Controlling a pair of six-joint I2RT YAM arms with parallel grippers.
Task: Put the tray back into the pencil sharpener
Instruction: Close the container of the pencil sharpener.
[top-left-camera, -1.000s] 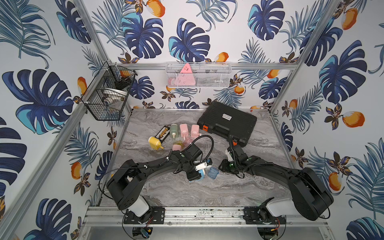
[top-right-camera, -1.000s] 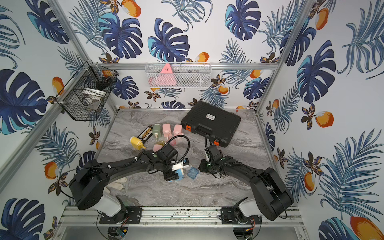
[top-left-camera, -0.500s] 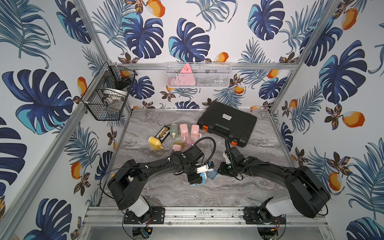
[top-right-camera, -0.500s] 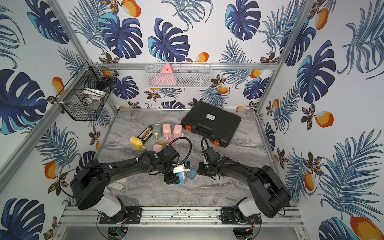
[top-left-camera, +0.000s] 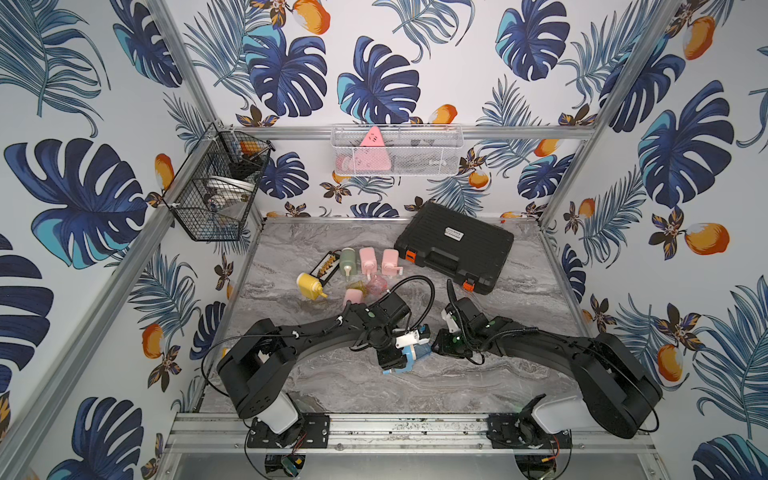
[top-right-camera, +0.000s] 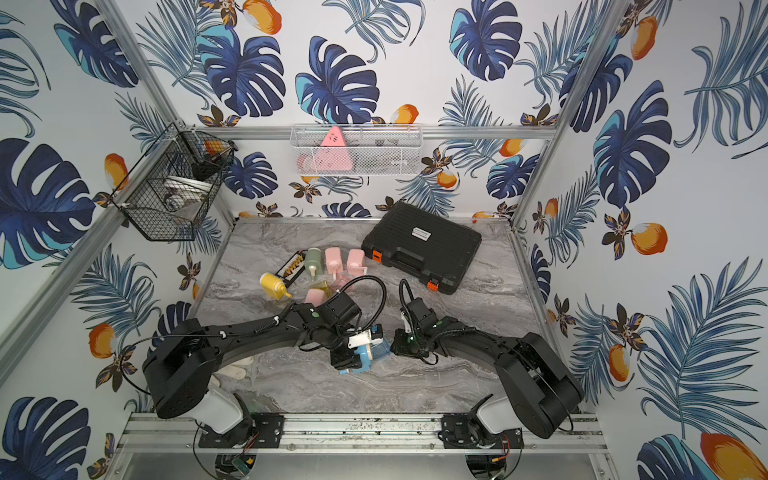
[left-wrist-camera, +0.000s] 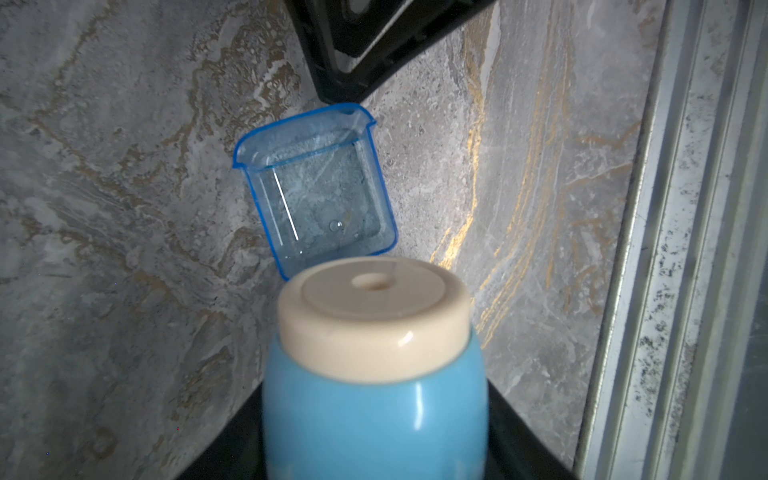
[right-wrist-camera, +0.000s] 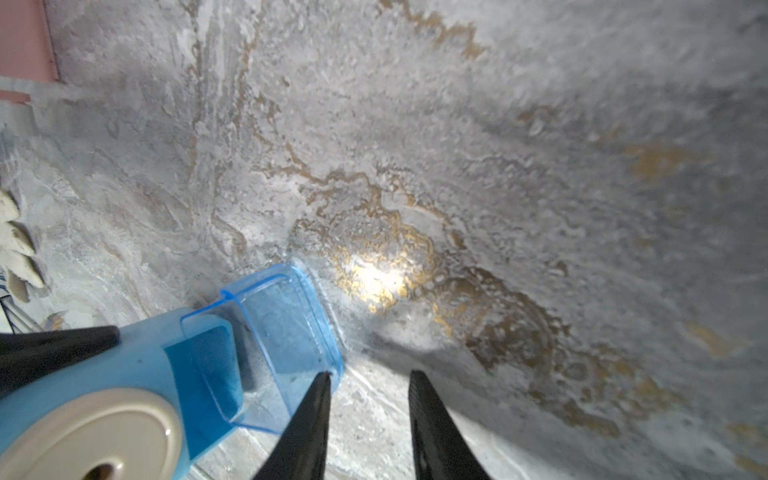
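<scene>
Tray meets the slot of the sharpener, not yet home.
Left gripper clamps the smooth blue sharpener by its body; right gripper, narrowly parted and empty, rests one finger against the tray's outer end on the marbled table. Thin clear-blue plastic box: likely light, stiff, slippery; push its flared rim squarely.

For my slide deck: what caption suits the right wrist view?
Clear blue tray at the slot of the pencil sharpener, open right gripper beside the tray.
</scene>
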